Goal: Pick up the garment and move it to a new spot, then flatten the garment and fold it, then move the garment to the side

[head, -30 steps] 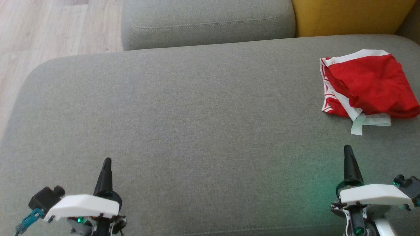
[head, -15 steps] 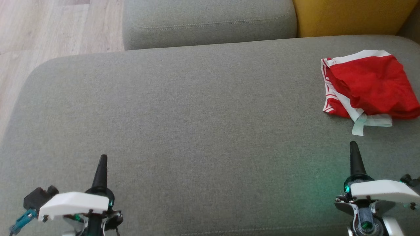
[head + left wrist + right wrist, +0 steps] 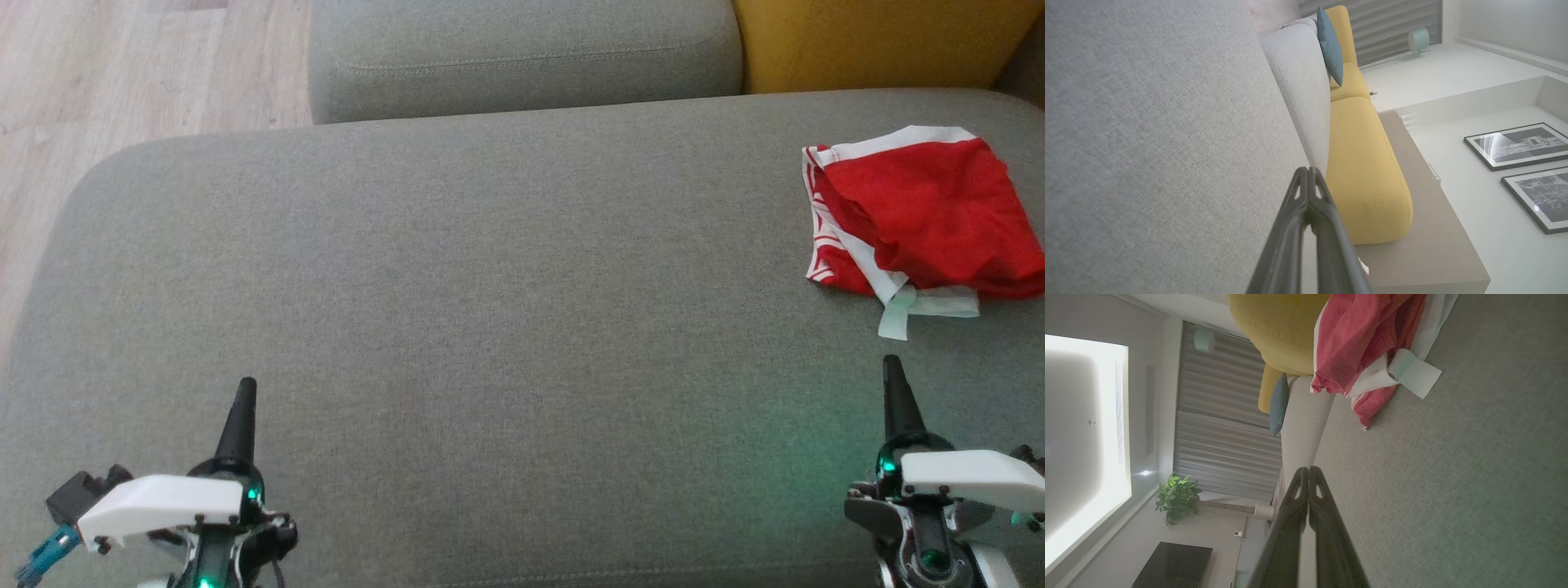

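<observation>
In the head view, both arms have been moved a little outward since a second ago. The left jaws and right jaws are shut tight, holding nothing. The red garment (image 3: 931, 212) is seen bunched at the far right of the sofa seat (image 3: 490, 286), as if waiting to be picked up or already put aside. In the left wrist view, a yellow cushion (image 3: 1363, 163) is seen far off. In the right wrist view, bare seat is seen between jaws and garment.

- No word, brand, number or sign can be read anywhere.
- The pale tag (image 3: 896, 314) at the edge of the red garment (image 3: 931, 212) shows no print that can be made out.
- The framed pictures (image 3: 1519, 145) carry no legible writing.
</observation>
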